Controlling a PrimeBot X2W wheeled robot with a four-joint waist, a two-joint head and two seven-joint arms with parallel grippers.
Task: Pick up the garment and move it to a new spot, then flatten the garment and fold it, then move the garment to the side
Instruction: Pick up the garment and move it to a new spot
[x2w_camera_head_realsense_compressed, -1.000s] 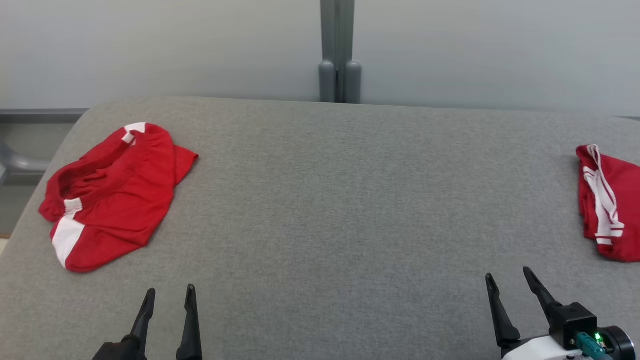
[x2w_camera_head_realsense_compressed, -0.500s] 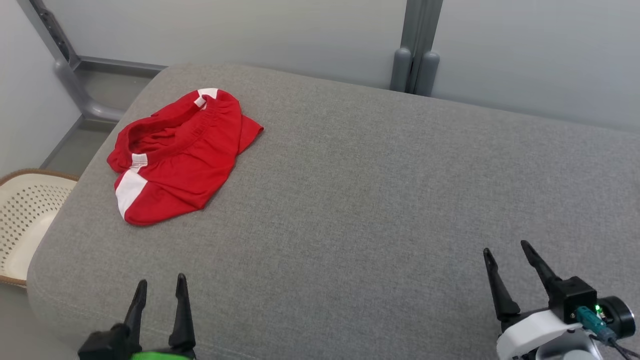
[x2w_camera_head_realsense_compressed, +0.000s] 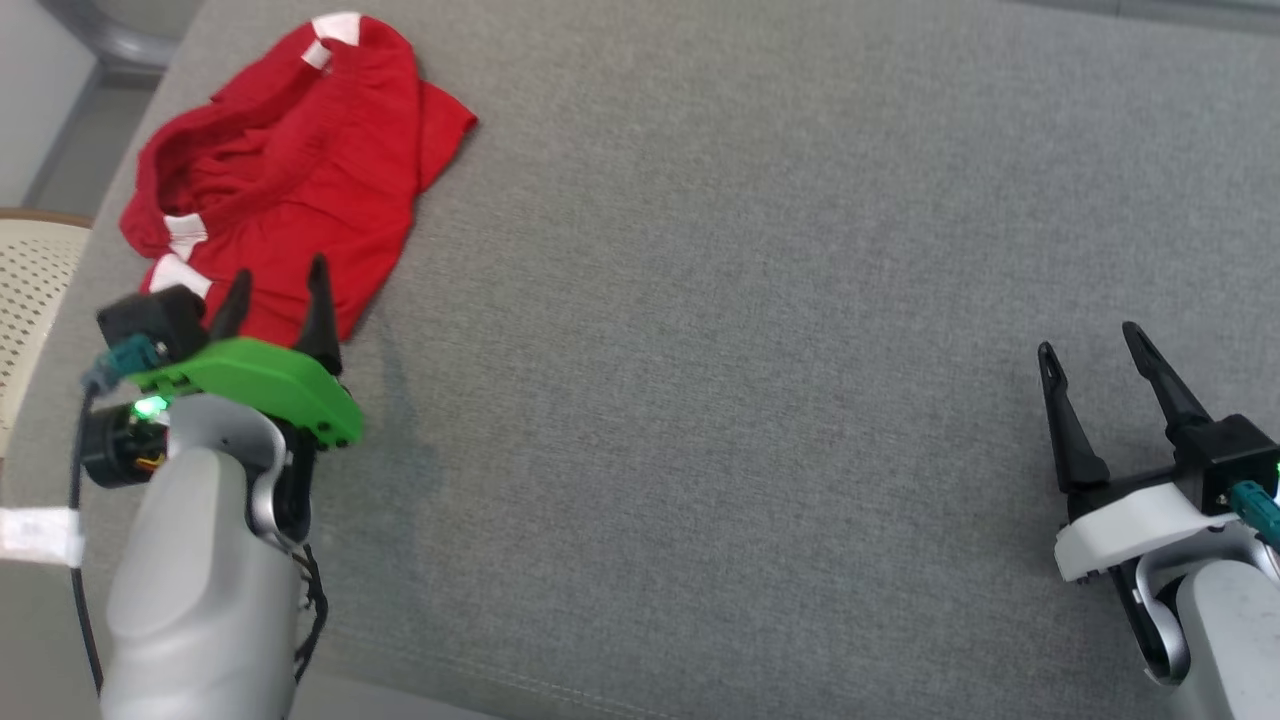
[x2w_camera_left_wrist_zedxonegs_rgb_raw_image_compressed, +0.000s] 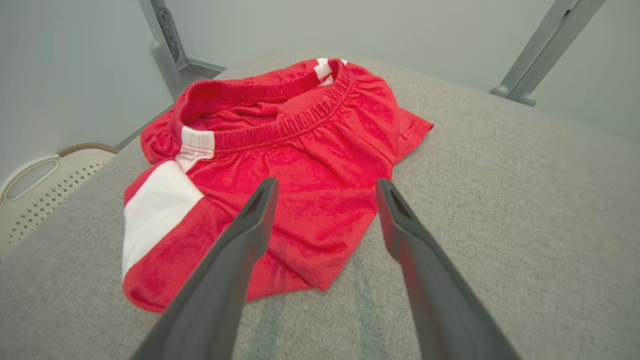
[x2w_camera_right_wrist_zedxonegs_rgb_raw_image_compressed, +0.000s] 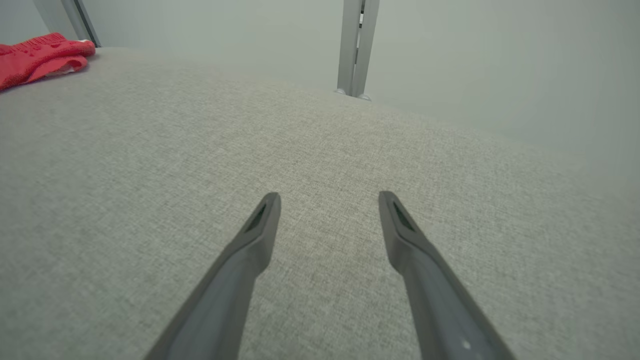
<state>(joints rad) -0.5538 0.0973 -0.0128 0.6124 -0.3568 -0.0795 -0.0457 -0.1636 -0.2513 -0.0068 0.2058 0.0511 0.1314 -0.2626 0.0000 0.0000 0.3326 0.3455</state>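
Crumpled red shorts (x2w_camera_head_realsense_compressed: 300, 150) with elastic waistband and white side panels, upper left of the head view on grey fabric bench (x2w_camera_head_realsense_compressed: 700, 300), left claw (x2w_camera_head_realsense_compressed: 279, 275) released over their near edge, right claw (x2w_camera_head_realsense_compressed: 1088, 340) released at lower right, well apart

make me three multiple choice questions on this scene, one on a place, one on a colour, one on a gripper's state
1. In the head view, where on the grey surface does the garment lie? A centre; B upper left; C lower right
2. What colour are the garment's patches? A blue; B yellow; C white
3. How is the left gripper? A open, by the garment; B shut on the garment; C shut, empty
Answers: B, it lies toward the upper left corner; C, white shows on waistband and side; A, its fingers stand apart, gripping nothing.
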